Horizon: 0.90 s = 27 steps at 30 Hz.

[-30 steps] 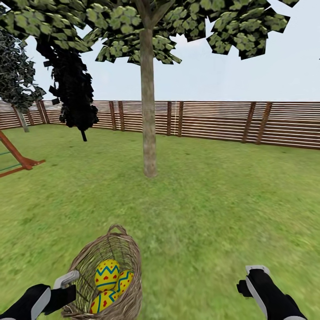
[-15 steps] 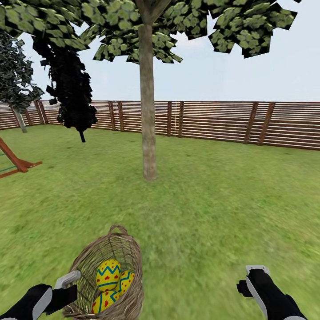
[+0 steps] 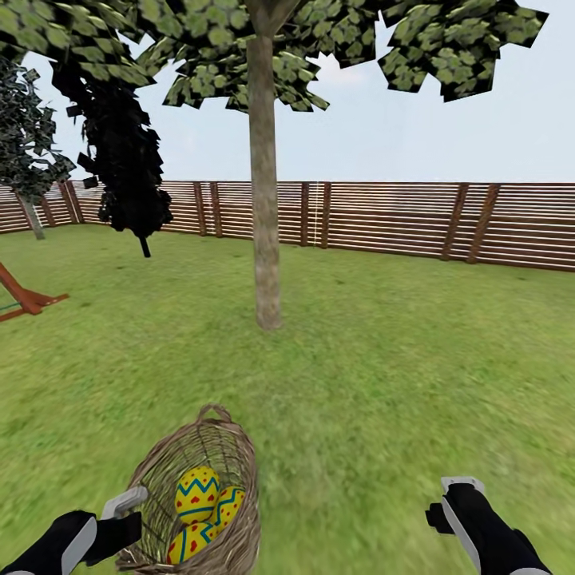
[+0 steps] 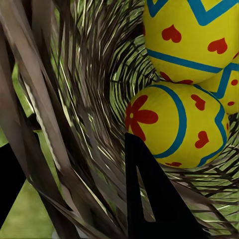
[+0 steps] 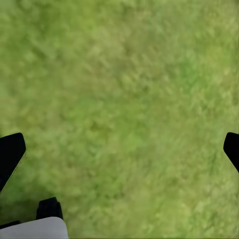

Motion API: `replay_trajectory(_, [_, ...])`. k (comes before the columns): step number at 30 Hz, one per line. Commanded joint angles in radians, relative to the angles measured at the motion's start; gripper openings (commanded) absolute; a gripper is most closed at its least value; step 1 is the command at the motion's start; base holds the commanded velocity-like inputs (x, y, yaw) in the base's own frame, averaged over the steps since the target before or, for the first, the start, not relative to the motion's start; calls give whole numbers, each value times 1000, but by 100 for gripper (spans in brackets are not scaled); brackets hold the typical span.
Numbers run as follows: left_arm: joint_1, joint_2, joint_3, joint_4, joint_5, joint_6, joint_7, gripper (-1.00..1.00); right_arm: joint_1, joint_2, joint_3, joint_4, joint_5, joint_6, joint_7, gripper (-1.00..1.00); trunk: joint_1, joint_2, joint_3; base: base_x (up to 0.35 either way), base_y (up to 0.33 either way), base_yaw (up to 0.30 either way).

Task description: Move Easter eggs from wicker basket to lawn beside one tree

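Three yellow Easter eggs (image 3: 196,493) with blue zigzags and red spots lie together inside the wicker basket (image 3: 231,455), low in the head view. My left gripper (image 3: 132,511) is shut on the basket's near wall. In the left wrist view one finger (image 4: 149,199) is inside, by an egg (image 4: 174,124), and the woven wall (image 4: 74,99) runs between the fingers. My right gripper (image 3: 461,487) is open and holds nothing, with its fingertips (image 5: 10,154) wide apart over the lawn (image 5: 124,99). A tree with a straight grey-brown trunk (image 3: 265,239) stands ahead on the lawn (image 3: 383,359).
A brown slat fence (image 3: 383,220) closes the yard behind the tree. An almost black tree (image 3: 124,160) stands at the back left. A red-brown leg of the play tower (image 3: 24,295) shows at the left edge. Open grass lies between me and the trunk.
The whole view has crept forward: the trunk looks slightly nearer and the play tower leg has slid left. The basket, the eggs and both grippers keep their places in the picture.
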<state>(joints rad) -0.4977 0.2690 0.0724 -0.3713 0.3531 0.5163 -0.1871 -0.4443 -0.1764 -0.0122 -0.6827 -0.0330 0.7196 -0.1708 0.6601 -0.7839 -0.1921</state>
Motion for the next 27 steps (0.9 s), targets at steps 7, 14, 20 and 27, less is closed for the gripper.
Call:
replay_trajectory(7, [-1, -1, 9, -1, 9, 8, -3, -100, -1, 0, -1, -1, -2, 3, -5, 100, 1, -1, -1, 329, 0, 32])
replay_trajectory(14, [-1, -1, 9, -1, 9, 8, -3, -100, -1, -1, -2, -1, -2, 4, -5, 100, 1, -1, -1, 329, 0, 134])
replay_trajectory(20, [-1, -5, 9, -1, 10, 8, -3, -100, -1, -2, -2, -1, -4, 4, -4, 100, 1, -1, -1, 329, 0, 1])
replay_trajectory(27, [-1, -4, 10, -1, 9, 7, -3, -100, -1, 0, -2, -1, -3, 4, -4, 100, 1, -1, -1, 329, 0, 0])
